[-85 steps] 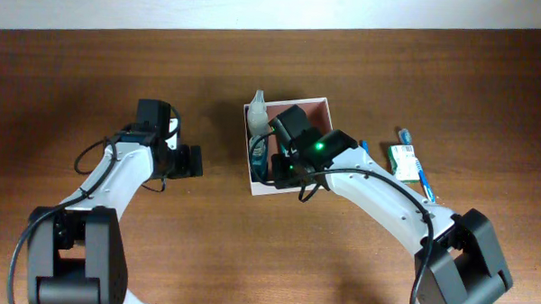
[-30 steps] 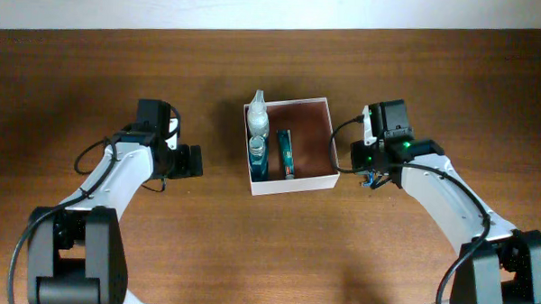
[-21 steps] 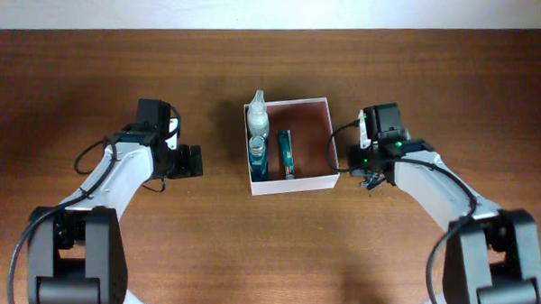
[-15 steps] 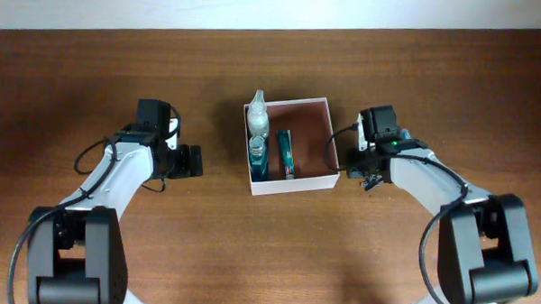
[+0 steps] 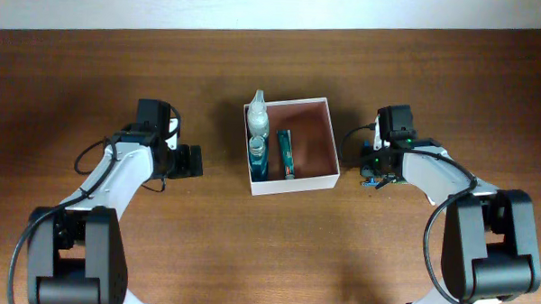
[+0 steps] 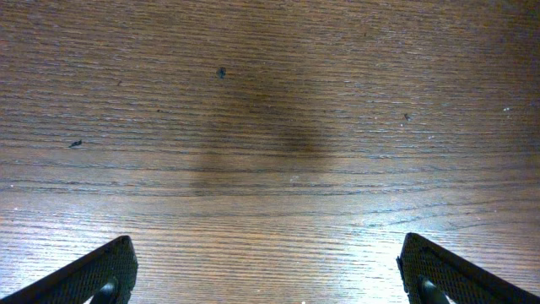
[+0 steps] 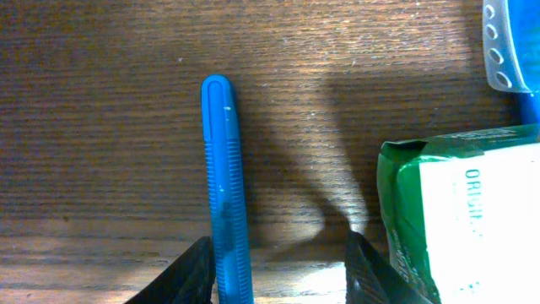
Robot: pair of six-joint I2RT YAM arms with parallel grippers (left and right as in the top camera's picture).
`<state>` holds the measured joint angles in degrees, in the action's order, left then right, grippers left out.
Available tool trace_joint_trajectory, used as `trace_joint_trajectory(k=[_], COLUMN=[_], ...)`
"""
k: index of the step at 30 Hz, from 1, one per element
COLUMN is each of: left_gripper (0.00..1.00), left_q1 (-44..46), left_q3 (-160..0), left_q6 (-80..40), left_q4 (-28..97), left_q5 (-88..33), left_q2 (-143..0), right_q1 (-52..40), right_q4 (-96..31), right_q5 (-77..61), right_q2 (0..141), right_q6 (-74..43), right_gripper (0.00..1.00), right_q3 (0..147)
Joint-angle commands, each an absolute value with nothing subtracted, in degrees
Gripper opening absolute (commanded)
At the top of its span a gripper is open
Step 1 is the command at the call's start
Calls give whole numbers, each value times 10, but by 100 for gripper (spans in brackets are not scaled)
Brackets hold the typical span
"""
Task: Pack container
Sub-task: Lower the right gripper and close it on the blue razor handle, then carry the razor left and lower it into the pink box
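Right hand (image 5: 375,176) hides items beside container (image 5: 292,188).
Its fingers apart astride blue stick (image 7: 226,194); green packet (image 7: 464,211) cut off; left hand (image 6: 266,262) spread over desk (image 6: 270,101).

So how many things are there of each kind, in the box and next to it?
box: 1
bottles: 2, a white bottle and a teal bottle
teal pack: 1
blue stick: 1
green and white packet: 1
pale blue piece with holes: 1
total: 7
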<state>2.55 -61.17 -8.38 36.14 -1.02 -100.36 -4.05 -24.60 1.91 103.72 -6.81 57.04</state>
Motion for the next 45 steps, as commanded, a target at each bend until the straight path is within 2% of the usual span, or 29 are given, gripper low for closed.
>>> trace_joint_trajectory(k=[1, 4, 15, 22, 30, 36, 45], left_gripper=[99, 99, 99, 99, 99, 99, 99], left_q1=[25, 25, 25, 25, 25, 25, 25], left_q3=[-609, -609, -609, -609, -609, -609, -609], left_q6=[-85, -85, -85, -85, -85, -85, -85], left_q4=[360, 360, 360, 360, 360, 360, 360], left_q5=[-6, -6, -6, -6, -6, -6, -6], left_q2=[-1008, -1008, -1008, -1008, -1008, -1008, -1008], right_q1=[-41, -41, -42, -42, -53, -111, -205], right_q4=[-251, -251, -269, -291, -390, -435, -378], right_q5=[-2, -2, -2, -2, -6, -10, -8], right_q2=[1054, 1054, 1051, 1022, 934, 863, 852], right_q6=[-62, -62, -62, -62, -65, -80, -145], right_gripper=[38, 26, 4, 4, 4, 4, 4], right_q3=[565, 565, 571, 582, 647, 701, 705])
